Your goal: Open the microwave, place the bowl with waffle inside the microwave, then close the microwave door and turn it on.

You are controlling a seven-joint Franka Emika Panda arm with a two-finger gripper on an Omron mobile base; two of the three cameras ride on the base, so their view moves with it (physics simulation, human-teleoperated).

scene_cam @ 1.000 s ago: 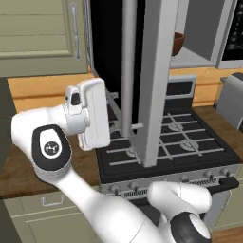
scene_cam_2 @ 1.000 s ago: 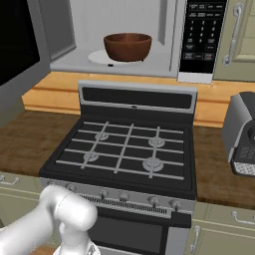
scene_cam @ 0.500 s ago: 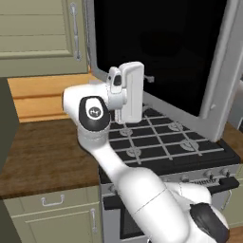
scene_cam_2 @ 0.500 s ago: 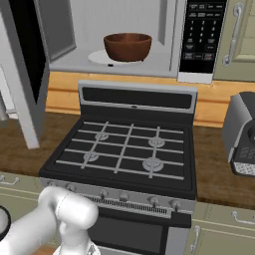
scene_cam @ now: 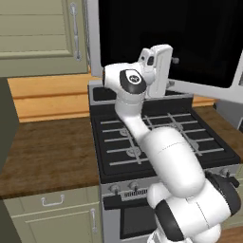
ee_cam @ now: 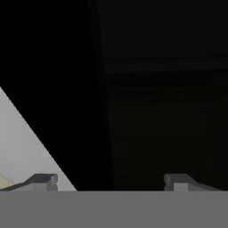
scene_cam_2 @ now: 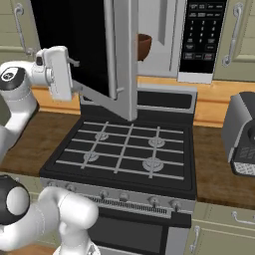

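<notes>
In the left base view, the gripper point(scene_cam: 172, 71) is seen pressed up against the black glass of the microwave door point(scene_cam: 190, 42), which is swung partway shut over the stove point(scene_cam: 156, 137); 1 arm, 1 door and 1 stove are counted here. In the right base view, the door point(scene_cam_2: 79, 45) is seen edge-on, standing out from the microwave point(scene_cam_2: 199, 40), and 1 bowl point(scene_cam_2: 144, 46) is spotted inside, half hidden behind the door edge; the waffle cannot be made out. 1 button panel point(scene_cam_2: 201, 32), 4 burners and 1 coffee machine are counted too. In the hand view, the 2 fingertips point(ee_cam: 44, 180) are seen spread wide apart with nothing between them, right up close to the dark glass point(ee_cam: 156, 89). The door is probably being pushed closed, so a slow, steady push should be kept flat on the glass until the door is fully shut.
</notes>
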